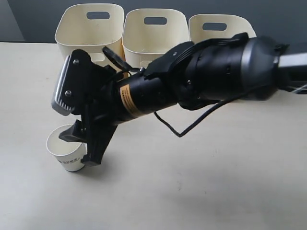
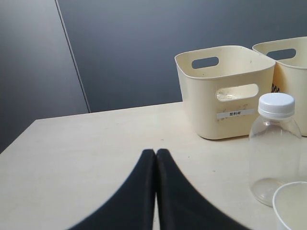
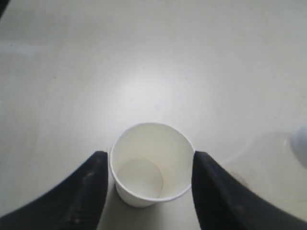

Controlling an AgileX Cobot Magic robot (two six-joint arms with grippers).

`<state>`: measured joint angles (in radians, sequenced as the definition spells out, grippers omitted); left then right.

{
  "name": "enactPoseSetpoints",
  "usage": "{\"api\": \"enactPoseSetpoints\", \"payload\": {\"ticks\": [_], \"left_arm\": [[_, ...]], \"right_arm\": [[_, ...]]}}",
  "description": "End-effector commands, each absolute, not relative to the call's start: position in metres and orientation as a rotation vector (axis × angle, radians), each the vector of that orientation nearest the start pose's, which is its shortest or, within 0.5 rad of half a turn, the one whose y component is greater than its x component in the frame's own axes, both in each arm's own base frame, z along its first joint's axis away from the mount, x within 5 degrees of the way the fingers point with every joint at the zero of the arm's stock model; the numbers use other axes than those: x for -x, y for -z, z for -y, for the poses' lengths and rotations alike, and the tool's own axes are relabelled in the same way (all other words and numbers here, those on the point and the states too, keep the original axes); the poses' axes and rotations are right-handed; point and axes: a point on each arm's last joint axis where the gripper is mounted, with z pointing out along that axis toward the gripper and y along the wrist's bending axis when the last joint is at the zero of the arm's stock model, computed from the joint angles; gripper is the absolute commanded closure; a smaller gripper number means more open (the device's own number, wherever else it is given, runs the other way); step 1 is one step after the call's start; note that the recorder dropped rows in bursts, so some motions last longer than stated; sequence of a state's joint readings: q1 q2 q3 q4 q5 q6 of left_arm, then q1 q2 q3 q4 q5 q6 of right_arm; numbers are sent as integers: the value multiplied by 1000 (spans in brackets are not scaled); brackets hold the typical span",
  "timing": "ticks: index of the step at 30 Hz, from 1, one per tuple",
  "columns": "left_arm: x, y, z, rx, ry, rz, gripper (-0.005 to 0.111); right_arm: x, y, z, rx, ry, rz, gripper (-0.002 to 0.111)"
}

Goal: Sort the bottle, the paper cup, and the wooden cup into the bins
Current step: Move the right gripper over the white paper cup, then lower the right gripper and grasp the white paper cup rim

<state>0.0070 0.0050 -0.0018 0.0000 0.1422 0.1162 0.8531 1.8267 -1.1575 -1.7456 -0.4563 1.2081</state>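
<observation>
From the exterior view, three cream bins (image 1: 154, 36) stand in a row at the far edge of the pale table (image 1: 216, 182). The right arm (image 1: 201, 76) reaches across in front of them, and its gripper (image 1: 79, 143) is part open at the paper cup (image 1: 67, 152), which stands upright on the table well in front of the leftmost bin. Whether the dark fingers touch the cup's rim or wall I cannot tell. The bottle and wooden cup are hidden in this view.

In the left wrist view, the left gripper (image 2: 156, 155) is clenched, its two black fingers (image 2: 136, 191) pressed together with nothing between them. The clear bottle (image 2: 273, 148) with a white cap stands just in front of a bin (image 2: 225, 91), and the paper cup's rim (image 2: 288, 206) shows close beside the bottle.

In the right wrist view, the right gripper (image 3: 149, 165) is at the paper cup (image 3: 151, 163), whose rim shows between its fingertips; whether they press it I cannot tell. The bottle (image 3: 268, 163) lies blurred just beside the cup.
</observation>
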Motion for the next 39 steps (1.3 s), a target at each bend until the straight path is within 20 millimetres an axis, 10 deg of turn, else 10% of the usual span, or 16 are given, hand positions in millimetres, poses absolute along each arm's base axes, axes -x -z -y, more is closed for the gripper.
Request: {"api": "enactPoseSetpoints", "payload": {"ticks": [1, 39], "left_arm": [[-56, -201, 0, -87, -94, -1617, 107], [-56, -201, 0, -87, -94, -1617, 107]], "right_arm": [[-233, -194, -326, 1660, -637, -1582, 56], [-237, -179, -363, 1736, -681, -1492, 56]]}}
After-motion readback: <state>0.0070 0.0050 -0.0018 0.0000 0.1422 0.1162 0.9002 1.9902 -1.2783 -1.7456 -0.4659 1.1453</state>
